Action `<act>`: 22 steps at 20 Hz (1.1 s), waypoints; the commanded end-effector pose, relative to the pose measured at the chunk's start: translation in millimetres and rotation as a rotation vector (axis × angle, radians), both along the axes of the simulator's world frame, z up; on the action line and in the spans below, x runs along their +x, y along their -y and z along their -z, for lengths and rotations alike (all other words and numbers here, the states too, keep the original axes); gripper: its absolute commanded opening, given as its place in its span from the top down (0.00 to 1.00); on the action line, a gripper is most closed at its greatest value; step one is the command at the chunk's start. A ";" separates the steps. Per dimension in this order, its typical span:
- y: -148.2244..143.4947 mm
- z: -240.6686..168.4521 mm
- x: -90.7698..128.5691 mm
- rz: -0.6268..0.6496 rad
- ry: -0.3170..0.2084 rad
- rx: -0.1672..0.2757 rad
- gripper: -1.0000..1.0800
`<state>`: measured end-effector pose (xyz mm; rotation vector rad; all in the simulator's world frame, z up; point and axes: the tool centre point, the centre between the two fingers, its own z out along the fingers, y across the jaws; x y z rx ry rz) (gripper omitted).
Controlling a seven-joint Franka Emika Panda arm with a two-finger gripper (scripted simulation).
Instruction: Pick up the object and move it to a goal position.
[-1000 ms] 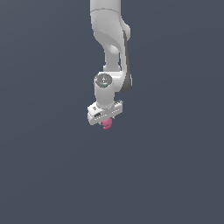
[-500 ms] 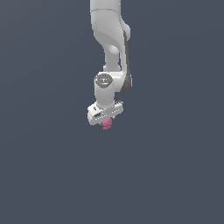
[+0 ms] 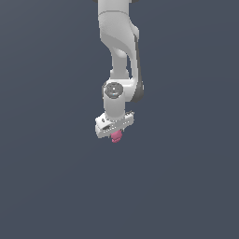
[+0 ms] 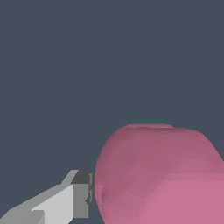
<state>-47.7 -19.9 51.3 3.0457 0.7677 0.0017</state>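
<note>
The object is a small pink-magenta rounded lump. In the exterior view it peeks out just below my white gripper, which hangs from the arm near the middle of the picture. In the wrist view the object fills much of the picture, and one grey finger presses against its side. The other finger is hidden behind the lump. The gripper is shut on the object.
A plain dark grey-blue surface fills the background in both views. The white arm reaches down from the top of the exterior view. No goal marker shows.
</note>
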 end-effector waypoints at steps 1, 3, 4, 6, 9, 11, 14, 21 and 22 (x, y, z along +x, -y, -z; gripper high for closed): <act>-5.4 -1.3 11.9 0.000 0.000 0.000 1.00; -10.2 -2.3 22.9 0.000 0.000 0.000 1.00; -12.7 -2.9 28.8 0.000 0.000 0.000 1.00; -18.1 -4.1 41.3 0.000 0.000 0.000 1.00; -25.9 -5.5 60.0 0.000 0.000 0.000 1.00; -30.9 -6.6 71.9 0.000 0.000 0.000 1.00; -38.1 -8.1 89.0 0.000 0.000 0.000 1.00; -53.0 -10.9 125.5 0.000 -0.001 0.000 1.00; -54.9 -11.3 130.3 0.000 -0.001 0.000 1.00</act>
